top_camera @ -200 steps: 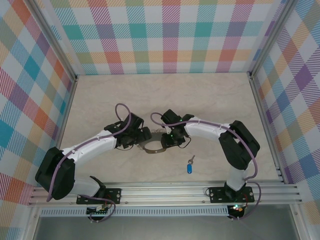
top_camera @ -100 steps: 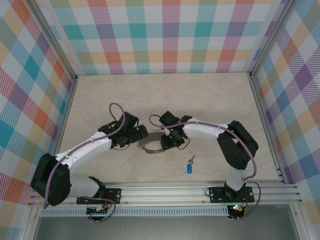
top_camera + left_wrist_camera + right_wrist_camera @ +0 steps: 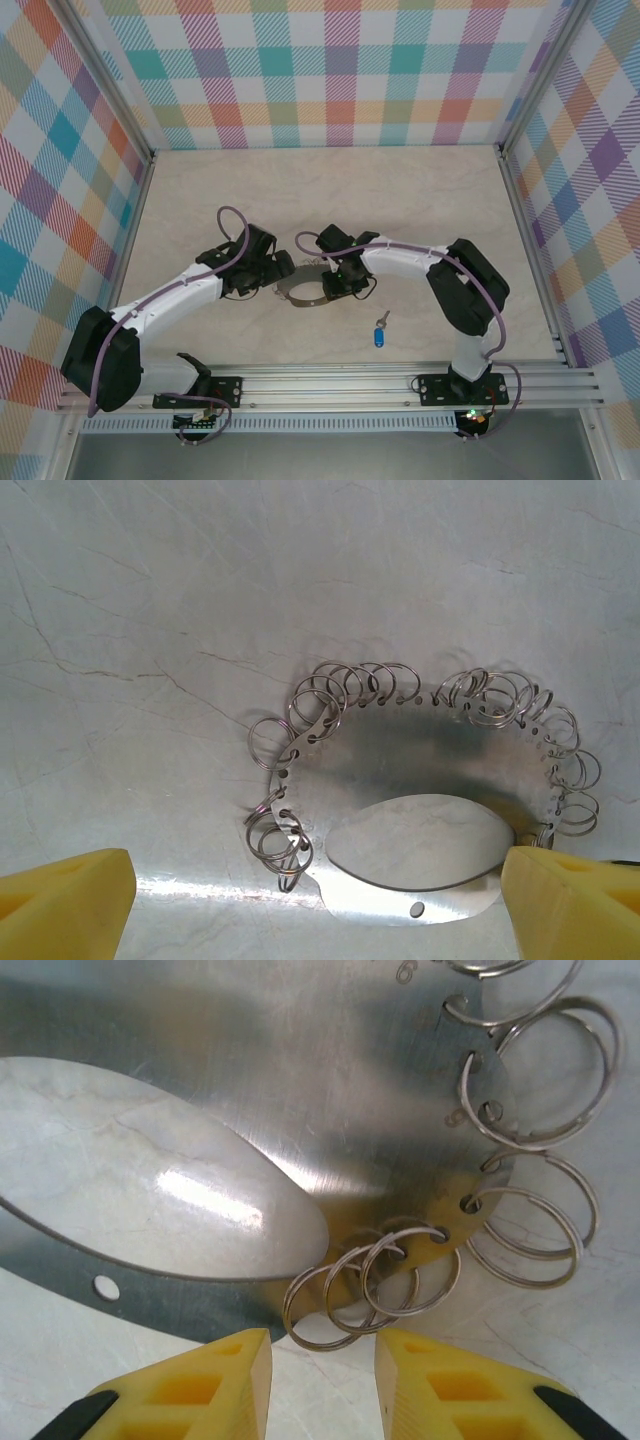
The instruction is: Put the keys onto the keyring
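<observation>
The keyring (image 3: 305,293) lies flat on the marble table between my two grippers. It is a silver plate (image 3: 400,750) with an oval hole, fringed with many small wire loops (image 3: 330,690). My left gripper (image 3: 280,276) stands wide open at its left end, its yellow fingertips (image 3: 65,900) spread to either side of the plate. My right gripper (image 3: 335,284) is at the ring's right end, open by a narrow gap (image 3: 322,1380) with nothing in it. Three small loops (image 3: 370,1285) lie just beyond its fingertips. The blue-headed key (image 3: 379,334) lies alone on the table, nearer the front.
Plaid walls (image 3: 340,80) close the table at the back and on both sides. An aluminium rail (image 3: 330,385) runs along the front edge by the arm bases. Bare marble table (image 3: 330,195) stretches behind the keyring.
The left arm has swung its gripper a little back and left, then held still. The right gripper has stayed at the ring's right end, and its jaws have narrowed a little.
</observation>
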